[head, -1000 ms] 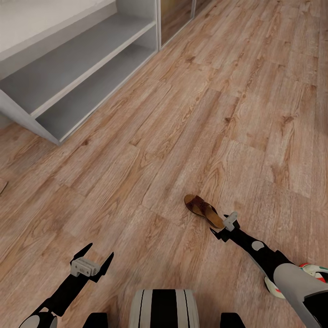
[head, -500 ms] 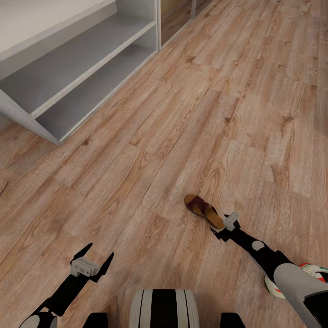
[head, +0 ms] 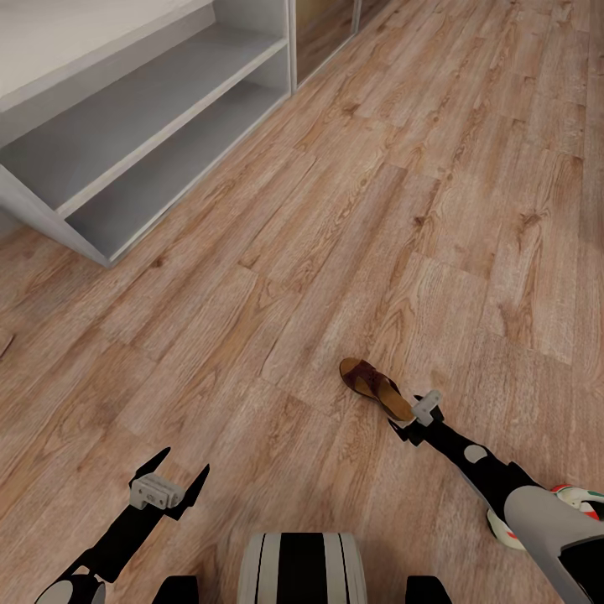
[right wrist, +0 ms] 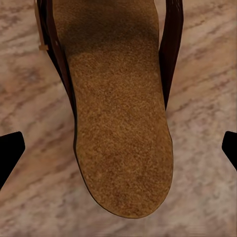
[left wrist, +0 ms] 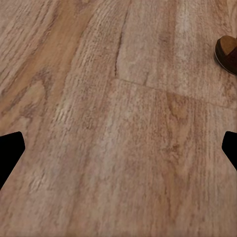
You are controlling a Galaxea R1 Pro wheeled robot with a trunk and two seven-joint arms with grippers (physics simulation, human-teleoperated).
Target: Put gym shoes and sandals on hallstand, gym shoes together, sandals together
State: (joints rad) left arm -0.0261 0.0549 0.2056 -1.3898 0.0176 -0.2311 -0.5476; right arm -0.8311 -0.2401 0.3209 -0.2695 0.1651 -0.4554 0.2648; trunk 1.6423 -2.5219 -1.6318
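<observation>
- The rack (head: 126, 126) fills the upper left of the head view: a light-grey unit with a flat top and two long open shelves, both bare.
- The floor (head: 352, 210) of wood-grain planks covers the rest of the frame.
- At the lower left, the left gripper (head: 168, 482) hangs over bare planks with its two dark fingers spread wide, holding nothing.
- In the left wrist view the same planks (left wrist: 108, 128) lie between the finger tips, and a dark brown sandal tip (left wrist: 228, 53) shows at the upper right edge.
- Just right of centre and below, a sandal (head: 375, 388) lies flat on the floor, toe toward the upper left.
- The right gripper (head: 413, 419) sits just at the sandal's heel end; in the head view I cannot tell how its fingers stand.
- The right wrist view looks straight down on the tan footbed (right wrist: 118, 128), with the dark finger tips wide apart at both edges and clear of it.
- At the lower right edge, a sneaker (head: 579, 502), white with green and red, peeks from behind the right arm.
</observation>
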